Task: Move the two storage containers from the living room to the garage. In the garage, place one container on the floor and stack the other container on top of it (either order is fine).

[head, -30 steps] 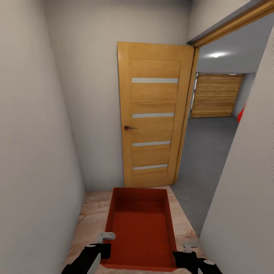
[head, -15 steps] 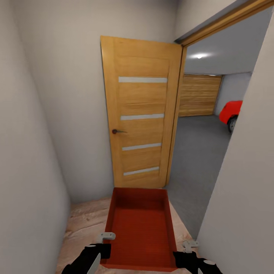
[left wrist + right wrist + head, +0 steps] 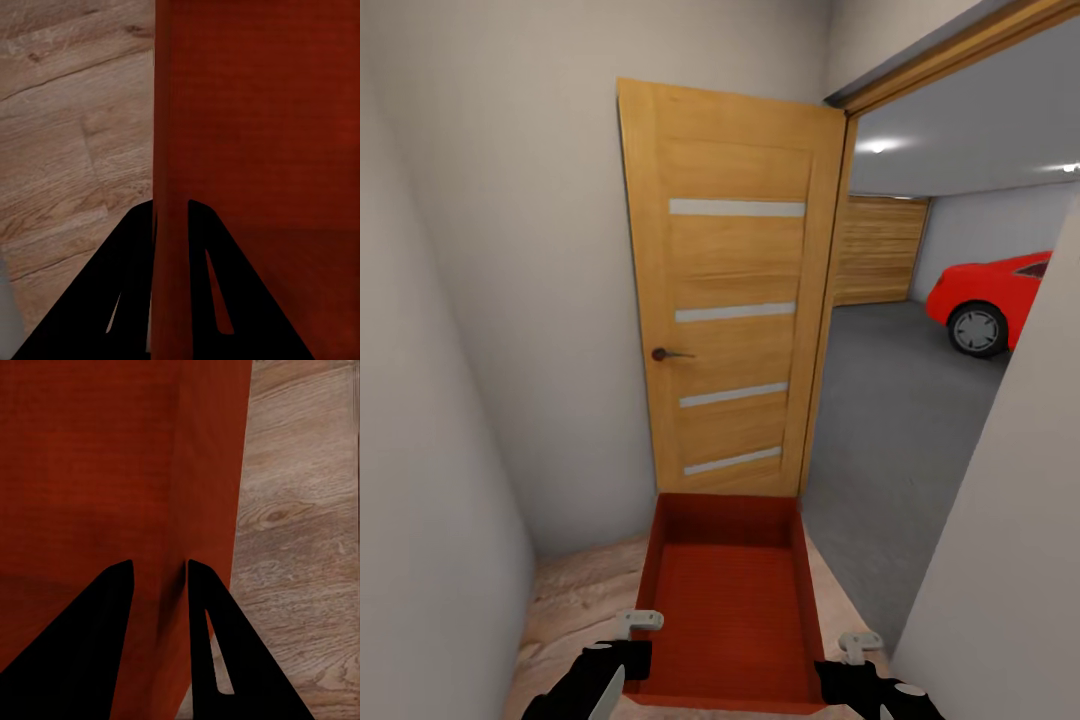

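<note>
empty orange-red storage container (image 3: pixel 726 600) held between left gripper (image 3: pixel 171 214) and right gripper (image 3: pixel 159 574), each clamping a side wall.

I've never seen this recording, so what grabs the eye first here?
An orange-red storage container, held low in front by the left gripper and right gripper, one on each side wall. Ahead stands an open wooden door; through the doorway beside it, a red car sits on the garage's grey floor.
</note>
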Tool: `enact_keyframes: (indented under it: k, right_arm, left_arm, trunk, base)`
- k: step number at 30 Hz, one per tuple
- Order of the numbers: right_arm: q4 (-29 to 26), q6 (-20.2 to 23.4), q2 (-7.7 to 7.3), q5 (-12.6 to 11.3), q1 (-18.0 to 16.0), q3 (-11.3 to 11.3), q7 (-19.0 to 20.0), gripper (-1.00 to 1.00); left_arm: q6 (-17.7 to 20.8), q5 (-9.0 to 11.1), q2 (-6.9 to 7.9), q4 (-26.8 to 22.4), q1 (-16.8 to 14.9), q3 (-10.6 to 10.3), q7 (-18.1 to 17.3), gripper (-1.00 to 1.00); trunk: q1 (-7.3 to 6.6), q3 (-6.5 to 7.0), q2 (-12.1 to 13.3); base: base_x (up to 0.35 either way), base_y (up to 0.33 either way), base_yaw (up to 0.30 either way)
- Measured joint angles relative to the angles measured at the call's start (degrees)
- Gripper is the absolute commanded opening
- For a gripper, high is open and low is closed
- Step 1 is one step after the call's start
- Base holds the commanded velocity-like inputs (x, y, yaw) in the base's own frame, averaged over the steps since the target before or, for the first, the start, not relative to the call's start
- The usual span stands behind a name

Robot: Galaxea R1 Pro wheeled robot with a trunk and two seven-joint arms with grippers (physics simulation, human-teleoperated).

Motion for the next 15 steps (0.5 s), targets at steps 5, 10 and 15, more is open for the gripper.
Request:
enact_keyframes:
  k: [5,10,15]
  right_arm:
    - [0.00,0.00,0.00,0.00,0.00,0.00,0.00,-1.00]
    - [0.00,0.00,0.00,0.00,0.00,0.00,0.00,-1.00]
    - [0.00,0.00,0.00,-0.01,0.00,0.01,-0.01,-1.00]
  left_arm:
    - [0.00,0.00,0.00,0.00,0.00,0.00,0.00,-1.00]
    - [0.00,0.00,0.00,0.00,0.00,0.00,0.00,-1.00]
    - [0.00,0.00,0.00,0.00,0.00,0.00,-0.01,-1.00]
  trunk:
    - [0.00,0.00,0.00]
    - [0.00,0.00,0.00]
    - [0.00,0.00,0.00]
  base:
    - [0.272,0.176,-0.275]
    - [0.267,0.178,-0.277]
    - [0.264,0.180,-0.277]
